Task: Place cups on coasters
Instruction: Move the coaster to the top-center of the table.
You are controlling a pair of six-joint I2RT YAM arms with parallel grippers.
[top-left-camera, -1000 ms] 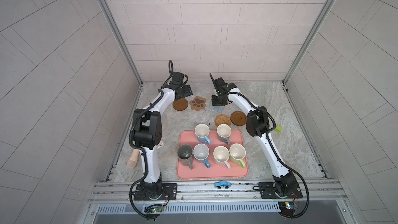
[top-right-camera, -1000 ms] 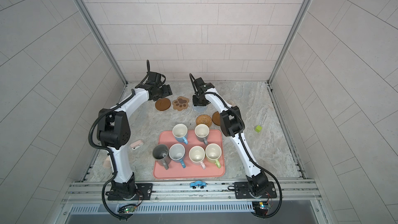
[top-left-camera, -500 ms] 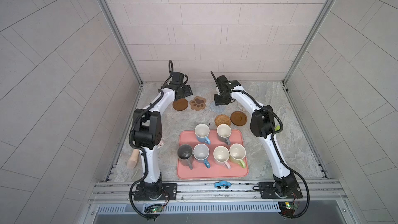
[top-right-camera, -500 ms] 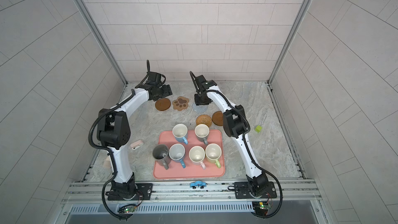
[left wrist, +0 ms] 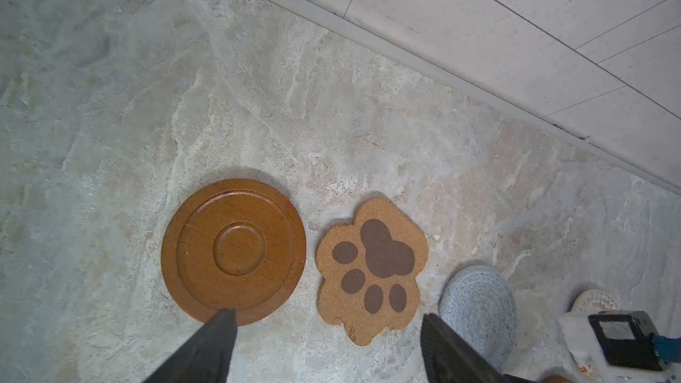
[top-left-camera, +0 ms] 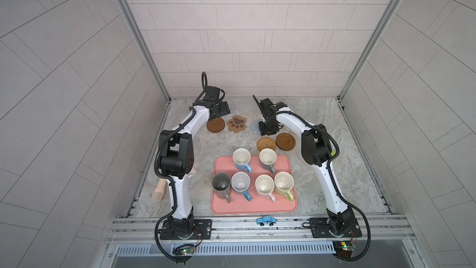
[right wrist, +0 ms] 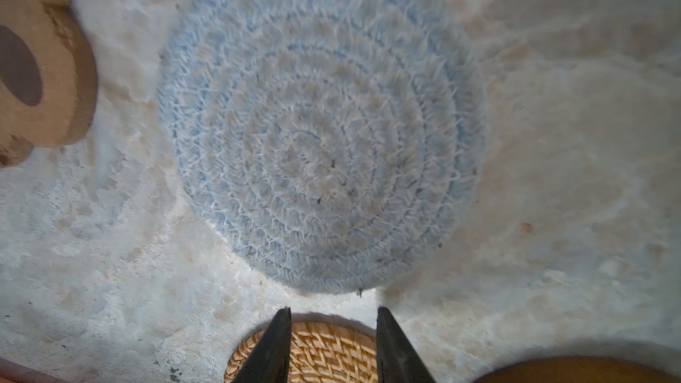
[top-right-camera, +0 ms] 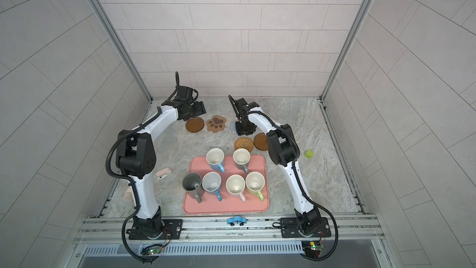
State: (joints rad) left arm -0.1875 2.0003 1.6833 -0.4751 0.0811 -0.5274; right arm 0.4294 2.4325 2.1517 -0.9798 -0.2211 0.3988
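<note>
Several cups stand on the pink tray (top-left-camera: 255,207), among them a dark grey (top-left-camera: 221,184), a blue (top-left-camera: 241,159), a pale pink (top-left-camera: 264,186) and a light green one (top-left-camera: 284,183). Beyond the tray lie the coasters: a brown disc (top-left-camera: 215,125), a paw print (top-left-camera: 236,124), a blue-grey knit round (right wrist: 320,134), a rattan round (top-left-camera: 266,144) and another brown disc (top-left-camera: 285,141). My left gripper (left wrist: 326,320) hangs open by the brown disc (left wrist: 234,252) and paw print (left wrist: 372,263), holding nothing. My right gripper (right wrist: 333,311) is narrowly open and empty between the knit and rattan (right wrist: 324,351) coasters.
A blue toy car (top-left-camera: 266,220) sits on the front rail. A green block (top-right-camera: 309,154) lies right of the right arm, and a small pink object (top-right-camera: 163,172) and a beige one (top-left-camera: 158,193) lie by the left arm. The back wall is close behind both grippers.
My right gripper has come slightly forward and down at the knit coaster, and its elbow has swung right. The left arm has not moved.
</note>
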